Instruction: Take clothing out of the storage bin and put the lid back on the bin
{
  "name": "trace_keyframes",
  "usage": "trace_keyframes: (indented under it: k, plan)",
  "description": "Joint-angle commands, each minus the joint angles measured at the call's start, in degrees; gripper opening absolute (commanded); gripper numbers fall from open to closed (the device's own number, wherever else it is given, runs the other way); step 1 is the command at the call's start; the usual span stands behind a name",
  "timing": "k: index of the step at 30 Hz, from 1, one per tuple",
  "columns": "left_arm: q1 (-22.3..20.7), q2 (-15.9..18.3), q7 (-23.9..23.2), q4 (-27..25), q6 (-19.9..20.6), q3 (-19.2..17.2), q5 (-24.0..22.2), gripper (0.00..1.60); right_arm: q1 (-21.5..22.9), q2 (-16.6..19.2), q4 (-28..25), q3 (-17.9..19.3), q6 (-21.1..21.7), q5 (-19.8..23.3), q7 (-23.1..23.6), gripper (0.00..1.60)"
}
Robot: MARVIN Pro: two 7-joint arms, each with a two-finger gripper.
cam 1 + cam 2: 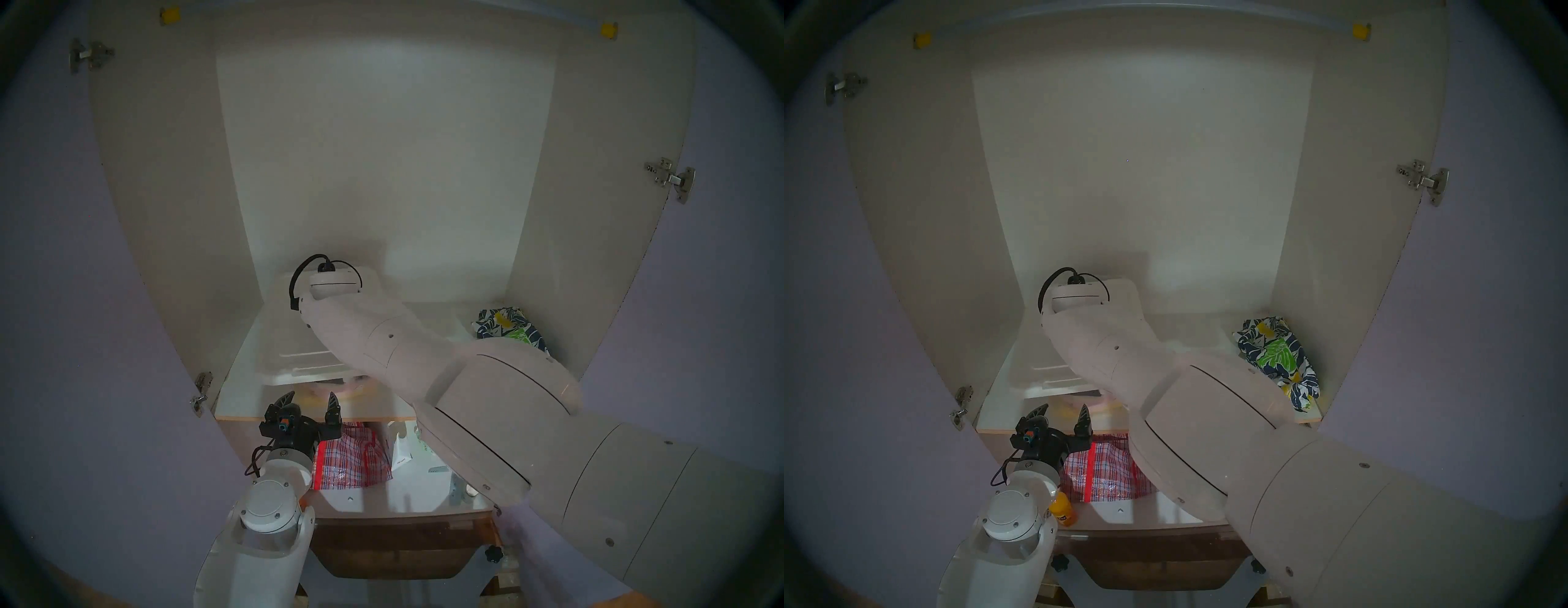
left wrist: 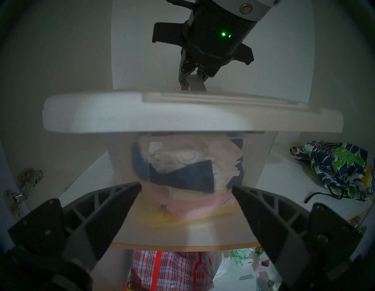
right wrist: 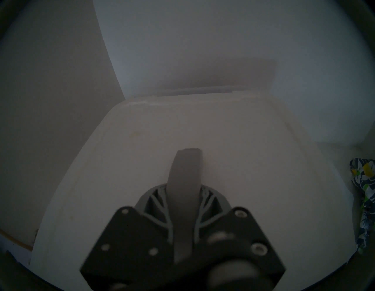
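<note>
The white lid [image 2: 142, 113] lies over the top of the clear storage bin [image 2: 119, 162] on the cupboard shelf, tilted slightly; I cannot tell whether it is fully seated. My right gripper [image 2: 189, 85] is shut on the lid's grey strip handle [image 3: 187, 162]. In the head views the lid's front [image 1: 292, 352], left side and a back corner show around the right arm. My left gripper [image 1: 311, 395] is open and empty just in front of the bin, at the shelf's front edge. The leaf-print clothing [image 1: 509, 327] lies on the shelf to the right of the bin, and also shows in the left wrist view [image 2: 341, 168].
A dark garment [image 2: 182, 178] and pale pink and yellow fabrics show through the bin wall. A red-and-white checked bag [image 1: 352, 458] and a white packet [image 1: 401, 454] sit on the lower shelf. An orange bottle [image 1: 1062, 511] stands beside my left wrist. Cupboard walls close in both sides.
</note>
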Motion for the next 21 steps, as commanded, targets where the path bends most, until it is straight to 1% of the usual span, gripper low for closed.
trace_keyframes:
  k: [1, 6, 12, 21]
  plan:
    - [-0.7, 0.1, -0.1, -1.4, -0.4, 0.0, 0.0, 1.60, 4.2, -0.5, -0.7, 1.9, -0.8, 1.5, -0.3, 0.00]
    - [-0.7, 0.1, -0.1, -1.2, -0.4, 0.1, 0.0, 1.60, 4.4, -0.5, -1.0, 1.9, -0.8, 2.0, 0.1, 0.00]
    - [-0.8, 0.1, 0.1, -1.0, -0.4, 0.1, 0.0, 1.60, 3.7, -0.5, -1.6, 1.5, -0.8, 2.8, 1.6, 0.00]
    - [-1.0, 0.1, 0.3, -0.5, -0.4, 0.2, -0.1, 1.60, 3.0, -0.5, -1.0, 1.3, -0.9, 3.8, 2.4, 0.00]
